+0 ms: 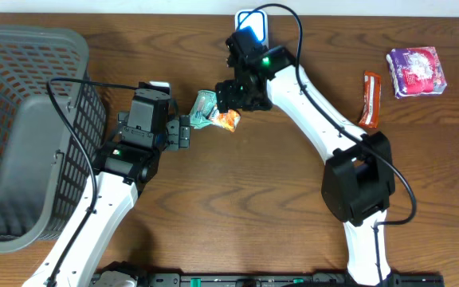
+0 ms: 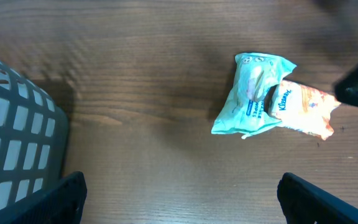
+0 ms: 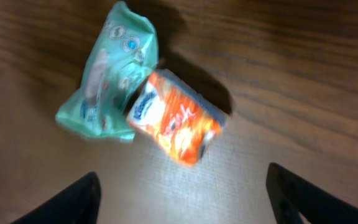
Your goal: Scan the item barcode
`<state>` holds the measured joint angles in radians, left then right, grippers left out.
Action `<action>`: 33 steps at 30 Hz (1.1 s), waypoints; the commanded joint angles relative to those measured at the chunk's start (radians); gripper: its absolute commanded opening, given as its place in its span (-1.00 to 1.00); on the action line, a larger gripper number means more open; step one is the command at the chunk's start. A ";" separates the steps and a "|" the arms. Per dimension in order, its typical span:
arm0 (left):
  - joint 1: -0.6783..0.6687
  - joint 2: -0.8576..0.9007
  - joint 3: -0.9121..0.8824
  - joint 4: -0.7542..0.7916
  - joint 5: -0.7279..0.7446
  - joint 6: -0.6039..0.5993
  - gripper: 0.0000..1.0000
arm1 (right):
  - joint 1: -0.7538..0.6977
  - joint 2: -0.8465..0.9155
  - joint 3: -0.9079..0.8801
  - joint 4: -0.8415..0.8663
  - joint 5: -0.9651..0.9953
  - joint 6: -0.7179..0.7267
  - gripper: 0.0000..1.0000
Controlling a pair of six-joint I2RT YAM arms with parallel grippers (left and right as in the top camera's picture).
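Right claw (image 3: 182, 173): spread wide, grasping nothing, hovering above both packets
Left claw (image 2: 180, 180): released, fingers wide apart (nothing between them)
Orange tissue packet (image 3: 174, 121): lying on the wooden table (image 3: 291, 74), touching the teal packet (image 3: 107, 87)

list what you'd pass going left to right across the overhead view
grey basket → left gripper → teal packet → orange tissue pack → orange snack bar → purple packet
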<state>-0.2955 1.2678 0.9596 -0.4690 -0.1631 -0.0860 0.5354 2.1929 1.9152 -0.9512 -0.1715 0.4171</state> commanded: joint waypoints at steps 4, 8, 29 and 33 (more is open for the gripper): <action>0.003 0.000 0.002 -0.002 -0.003 -0.009 0.96 | -0.001 0.019 -0.181 0.158 0.011 0.037 0.33; 0.003 0.000 0.002 -0.002 -0.003 -0.009 0.96 | -0.013 0.019 -0.264 0.263 0.005 -0.232 0.22; 0.003 0.000 0.002 -0.002 -0.003 -0.010 0.96 | -0.013 -0.082 -0.311 0.008 0.008 -0.266 -0.44; 0.003 0.000 0.002 -0.002 -0.003 -0.010 0.96 | -0.013 -0.148 -0.311 -0.084 0.008 -0.171 -0.14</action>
<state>-0.2955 1.2678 0.9596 -0.4683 -0.1631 -0.0860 0.5316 2.1426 1.6070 -1.0012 -0.1688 0.1253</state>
